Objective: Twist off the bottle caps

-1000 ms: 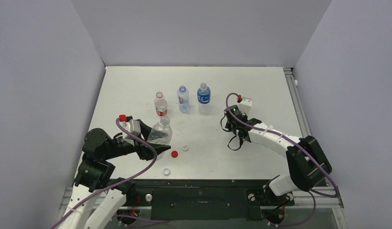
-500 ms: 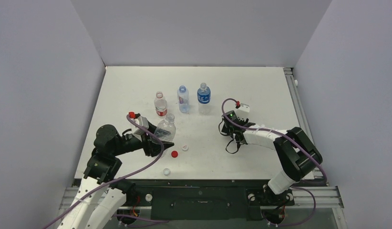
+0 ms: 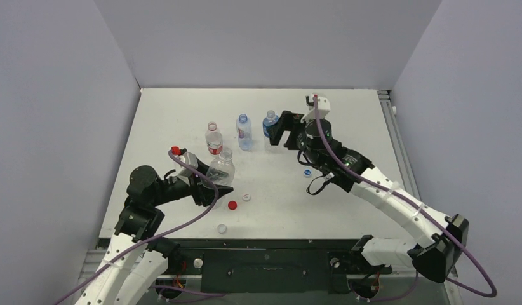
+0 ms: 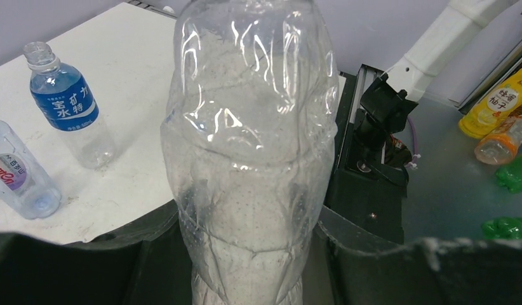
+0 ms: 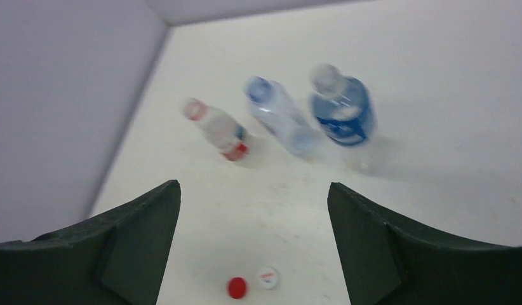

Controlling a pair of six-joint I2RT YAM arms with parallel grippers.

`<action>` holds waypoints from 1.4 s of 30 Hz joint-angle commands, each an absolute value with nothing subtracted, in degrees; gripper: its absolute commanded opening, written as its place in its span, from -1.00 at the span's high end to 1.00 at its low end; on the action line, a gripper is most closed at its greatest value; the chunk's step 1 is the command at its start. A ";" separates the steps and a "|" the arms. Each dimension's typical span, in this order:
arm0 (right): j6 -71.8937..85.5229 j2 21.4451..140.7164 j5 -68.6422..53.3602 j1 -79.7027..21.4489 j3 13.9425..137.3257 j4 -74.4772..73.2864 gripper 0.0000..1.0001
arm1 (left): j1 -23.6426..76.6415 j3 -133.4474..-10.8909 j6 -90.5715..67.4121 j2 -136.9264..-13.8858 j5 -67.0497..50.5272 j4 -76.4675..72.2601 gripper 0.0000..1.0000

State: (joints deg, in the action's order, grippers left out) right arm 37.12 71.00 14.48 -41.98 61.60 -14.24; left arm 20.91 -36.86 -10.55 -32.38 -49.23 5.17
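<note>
- Top view: all four bottle caps lie loose on the bench [image 3: 182, 114].
  - The red cap [image 3: 232, 204] and a white cap [image 3: 246, 197] sit just beside each other.
  - A second white cap [image 3: 221, 228] lies nearer the arm bases.
  - The blue cap [image 3: 307, 171] lies well apart to the right, under the right arm.
  - The left hand [image 3: 211, 194] is closed on the unlabelled bottle [image 3: 220, 168].
  - The right hand [image 3: 279, 132] is held near the blue-labelled bottle [image 3: 270, 127].
- Left wrist view: the unlabelled bottle is clamped low on its body between the two fingers, and its thin wall is creased. The neck is cut off by the frame, and no cap is seen here.
- Right wrist view: the right hand's fingers are spread wide with nothing between them. The red cap and a white cap are seen on the bench below; the bottles beyond are blurred.
- Handling: the caps are judged very light, stiff and small – likely to skid on the smooth bench if nudged. A hold is best taken from above, across the rim, on opposite sides.
</note>
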 commanded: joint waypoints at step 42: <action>14.92 68.48 28.35 -54.75 66.40 -8.73 1.00 | 20.75 -42.75 -8.70 -31.48 -32.88 20.62 -0.93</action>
